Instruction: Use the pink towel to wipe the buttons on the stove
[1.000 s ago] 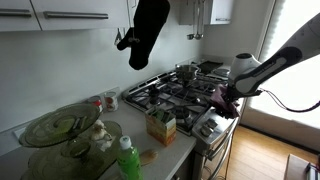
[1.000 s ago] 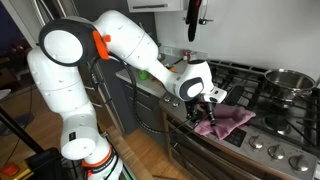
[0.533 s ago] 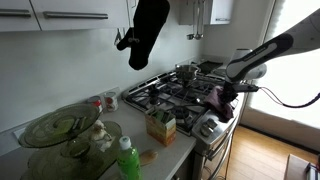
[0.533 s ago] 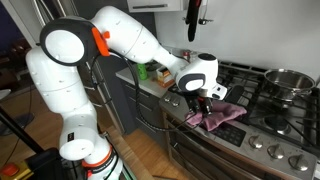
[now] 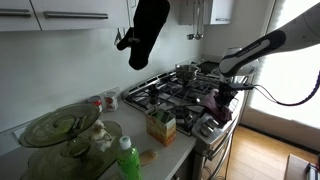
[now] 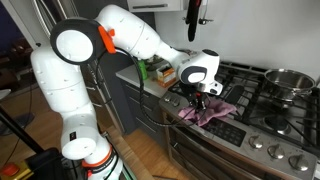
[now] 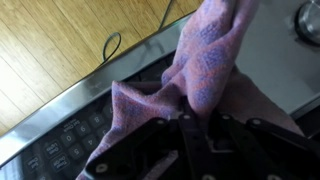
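Observation:
The pink towel [image 6: 208,111] lies bunched on the stove's front edge, over the control strip, and hangs partly from my gripper [image 6: 204,98]. The gripper is shut on a raised fold of the towel; it also shows in an exterior view [image 5: 222,98]. In the wrist view the towel [image 7: 200,65] rises in a twisted fold between the black fingers [image 7: 197,128]. Dark touch buttons [image 7: 60,150] show on the panel to the left under the towel. Round stove knobs [image 6: 268,150] line the front panel beyond the towel.
A steel pot [image 6: 289,80] stands on a rear burner. A black oven mitt [image 5: 148,32] hangs above the hob. On the counter stand a green bottle [image 5: 127,160], a small carton [image 5: 161,126] and glass bowls [image 5: 60,128]. Wooden floor lies below the stove front.
The gripper has moved along the stove front with the towel. The arm has swung sideways over the hob.

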`<state>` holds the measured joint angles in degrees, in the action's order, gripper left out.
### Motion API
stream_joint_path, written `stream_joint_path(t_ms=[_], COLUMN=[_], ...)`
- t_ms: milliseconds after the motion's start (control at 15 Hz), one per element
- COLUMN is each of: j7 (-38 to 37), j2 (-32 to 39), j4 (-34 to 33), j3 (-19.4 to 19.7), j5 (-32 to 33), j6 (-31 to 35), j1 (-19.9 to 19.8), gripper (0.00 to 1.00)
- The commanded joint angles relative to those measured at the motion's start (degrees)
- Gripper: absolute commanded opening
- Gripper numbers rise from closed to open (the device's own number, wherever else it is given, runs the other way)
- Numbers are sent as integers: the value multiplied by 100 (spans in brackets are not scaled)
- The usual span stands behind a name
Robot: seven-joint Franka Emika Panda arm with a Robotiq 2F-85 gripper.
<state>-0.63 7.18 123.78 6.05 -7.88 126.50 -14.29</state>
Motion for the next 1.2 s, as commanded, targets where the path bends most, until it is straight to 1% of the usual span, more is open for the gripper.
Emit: stream_joint_path(t_ms=[0,133,200,333,400,533,667,867,933,1133], j7=[20,35,41,-195,-270,-608,-1015,-1488,-1522,-1808], j2=[9,10,10,47,41,-71,-159,-106,-84,-118], j4=[-24,-27,-27,161,261,530,699,817,859,1065], j3=[140,140,140,228,274,407,526,697,743,919], j5=[-18,-18,-18,424,545,787,856,732,512,188], j6=[-35,-43,-44,111,237,737,1247,2050,2254,2812], j1=[138,140,140,173,168,142,113,61,20,-82], gripper=[16,16,4,4,4,4,4,4,4,4])
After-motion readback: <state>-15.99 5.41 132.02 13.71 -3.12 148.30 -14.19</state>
